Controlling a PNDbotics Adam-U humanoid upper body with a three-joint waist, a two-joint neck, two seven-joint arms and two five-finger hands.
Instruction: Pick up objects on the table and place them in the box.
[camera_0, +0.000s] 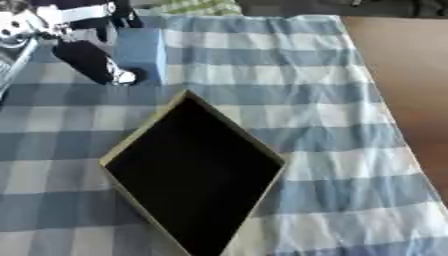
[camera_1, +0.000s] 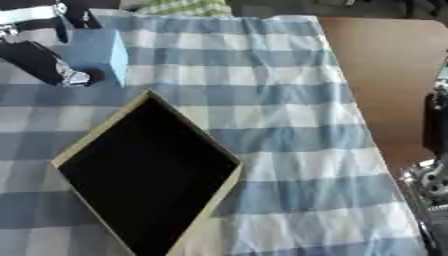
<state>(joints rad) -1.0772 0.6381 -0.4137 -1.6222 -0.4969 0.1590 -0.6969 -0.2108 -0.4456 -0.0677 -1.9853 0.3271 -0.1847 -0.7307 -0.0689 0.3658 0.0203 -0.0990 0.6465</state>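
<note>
A light blue block (camera_0: 144, 50) is held in my left hand above the checked cloth at the far left. My left hand (camera_0: 87, 60) reaches in from the upper left corner; one black finger with a silver tip lies along the block's left face and others curl behind its top. The open box (camera_0: 262, 150), with a tan rim and a dark empty inside, sits turned like a diamond in the middle, just in front of the block. Black and silver parts of my right hand (camera_1: 433, 150) show at the right edge, beyond the cloth.
The blue and white checked cloth (camera_0: 315, 75) covers most of the table, and bare brown tabletop (camera_0: 411, 75) lies to its right. A green checked item (camera_0: 206, 6) sits at the far edge. A grey slanted object (camera_0: 9, 65) shows at the left edge.
</note>
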